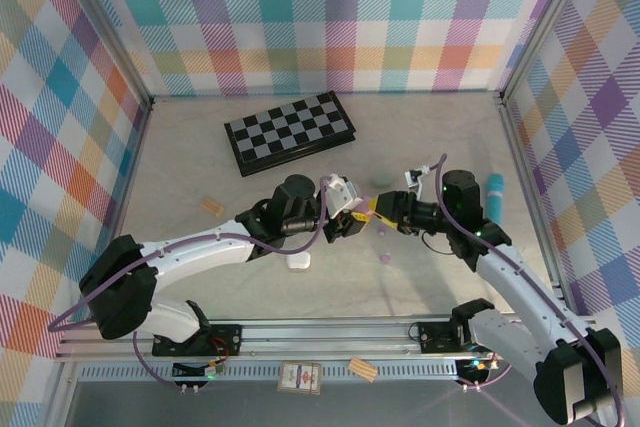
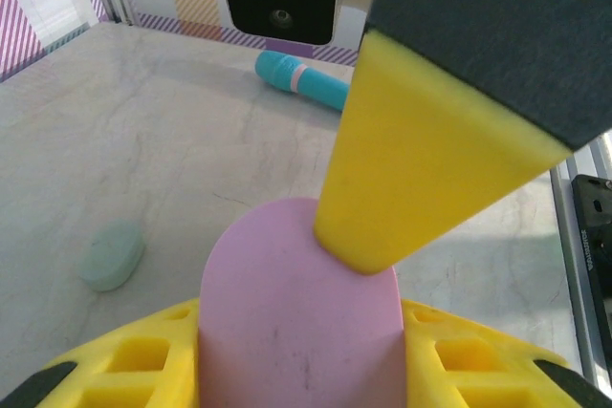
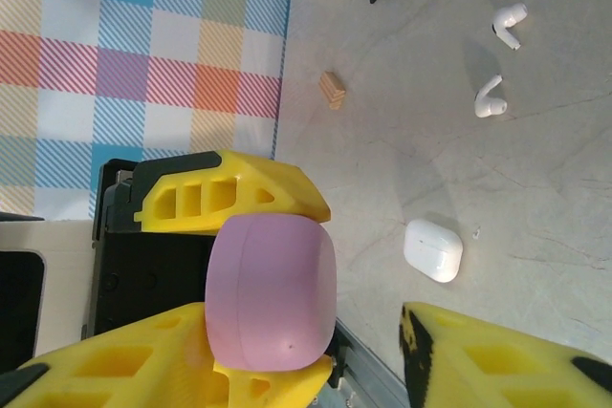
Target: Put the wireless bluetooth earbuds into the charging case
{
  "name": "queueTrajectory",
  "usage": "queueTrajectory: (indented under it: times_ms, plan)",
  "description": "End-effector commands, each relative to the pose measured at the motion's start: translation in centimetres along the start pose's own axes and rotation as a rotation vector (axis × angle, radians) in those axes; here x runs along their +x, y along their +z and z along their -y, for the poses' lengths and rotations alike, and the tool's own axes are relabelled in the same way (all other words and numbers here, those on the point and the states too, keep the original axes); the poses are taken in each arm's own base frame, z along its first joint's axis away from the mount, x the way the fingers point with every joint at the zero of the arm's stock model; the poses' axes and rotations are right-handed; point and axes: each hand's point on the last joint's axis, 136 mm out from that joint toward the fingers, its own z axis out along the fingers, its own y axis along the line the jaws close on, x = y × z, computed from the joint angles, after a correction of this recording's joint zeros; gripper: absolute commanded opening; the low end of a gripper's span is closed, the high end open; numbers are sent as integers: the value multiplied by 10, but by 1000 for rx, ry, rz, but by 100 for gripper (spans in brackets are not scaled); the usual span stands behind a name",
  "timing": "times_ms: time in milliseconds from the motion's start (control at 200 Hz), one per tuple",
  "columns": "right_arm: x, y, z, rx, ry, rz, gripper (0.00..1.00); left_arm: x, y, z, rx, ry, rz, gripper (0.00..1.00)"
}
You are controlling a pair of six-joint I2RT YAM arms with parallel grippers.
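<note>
The left pincer is closed on the lilac case, a yellow finger clamped on each side of the pebble, in the middle of the overhead frame. It seems to be held clear of the surface. To me that looks like a brace: the case is too smooth and rounded to be worked on lying loose.

The right pincer stands open and grips nothing. One of its fingers presses on the top edge of the case, and the other is well apart at the lower right of its own wrist view. I judge it is trying to prise up the lid, which appears shut, since no bud can go in until it lifts.

The earbuds wait on the surface. A white pair lies at the upper right of the right wrist view, one bud above the other, with the white case below them. A small lilac speck just below the pincers in the overhead frame may be the matching bud, though it is too small to be sure
</note>
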Motion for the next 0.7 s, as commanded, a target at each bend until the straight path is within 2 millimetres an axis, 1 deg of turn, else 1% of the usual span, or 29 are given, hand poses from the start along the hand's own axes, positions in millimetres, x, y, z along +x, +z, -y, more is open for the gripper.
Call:
queueTrajectory:
  times_ms: [0,165,315,410,495,595,665,695]
  plan:
    - [-3,4,-9,-18,-44,-4,49,-9,1,0,1,-16,45,28]
    - [-5,6,-4,13,-52,11,39,-11,1,1,11,-21,54,28]
    - [-9,9,0,27,-55,25,39,-9,1,6,38,-26,53,29]
    - [-13,13,1,22,-55,29,37,-8,0,6,34,-37,56,30]
    - [-14,16,-1,16,-61,22,32,-8,0,6,32,-41,55,30]
    - [-14,18,1,24,-67,21,21,-7,1,6,34,-45,54,31]
    - [-15,17,3,34,-77,26,16,-6,1,6,33,-49,50,35]
    - [-16,17,3,38,-88,31,15,-5,1,5,30,-52,49,39]
